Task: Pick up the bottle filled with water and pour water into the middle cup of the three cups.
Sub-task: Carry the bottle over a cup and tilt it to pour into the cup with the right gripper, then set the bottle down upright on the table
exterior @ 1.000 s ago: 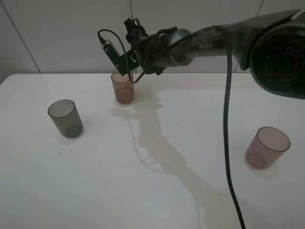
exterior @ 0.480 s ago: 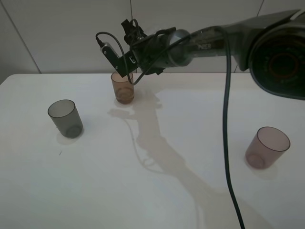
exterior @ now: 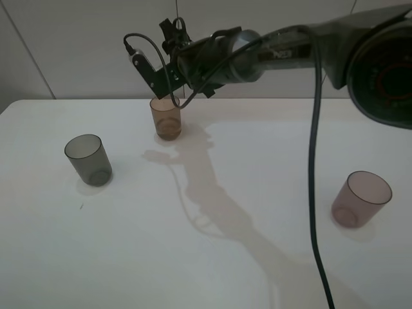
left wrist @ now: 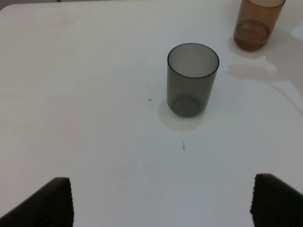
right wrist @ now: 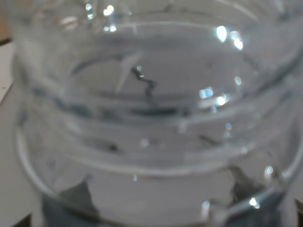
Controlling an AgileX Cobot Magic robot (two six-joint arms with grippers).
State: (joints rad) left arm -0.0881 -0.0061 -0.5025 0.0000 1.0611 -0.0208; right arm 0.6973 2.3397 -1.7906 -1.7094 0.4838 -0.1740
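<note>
Small clear plastic bottle point(right wrist: 151, 118), clamped by the right gripper point(exterior: 171, 93), is held just above the orange-brown translucent plastic tumbler point(exterior: 166, 121) at the far edge of the counter point(exterior: 77, 257).

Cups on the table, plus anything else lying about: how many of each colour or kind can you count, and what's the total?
Orange-brown cup: 1
Smoky grey cup: 1
Pinkish-mauve cup: 1
Clear bottle, seen close up in the right wrist view: 1
Total: 4
</note>
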